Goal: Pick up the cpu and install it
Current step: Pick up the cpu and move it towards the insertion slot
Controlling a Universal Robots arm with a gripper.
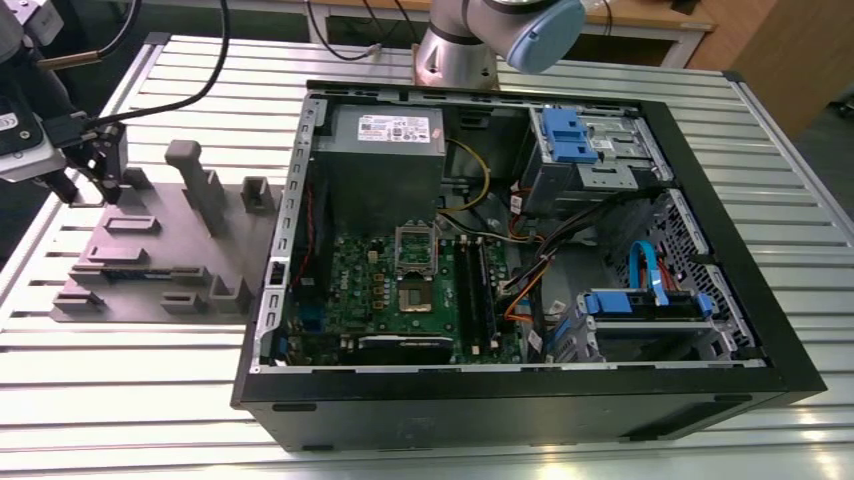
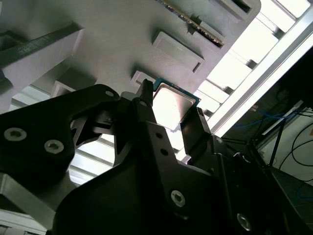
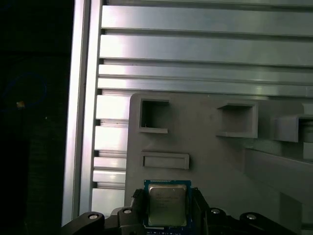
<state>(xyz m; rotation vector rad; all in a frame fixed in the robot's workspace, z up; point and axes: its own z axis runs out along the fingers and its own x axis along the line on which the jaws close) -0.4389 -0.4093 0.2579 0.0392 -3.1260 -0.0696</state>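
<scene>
The claw (image 1: 87, 188) grips the cpu (image 3: 167, 205) by two opposite edges, flat over the grey tray (image 1: 160, 265); I think this spares its underside.

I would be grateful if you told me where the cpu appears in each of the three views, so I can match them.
Exterior view: too small to tell; the gripper hangs over the tray corner at the exterior view's left.
Second wrist view: the cpu sits between the gripper's fingers.
First wrist view: the cpu is gripped on two sides, over the tray.
Shared landmark: the tray.
</scene>
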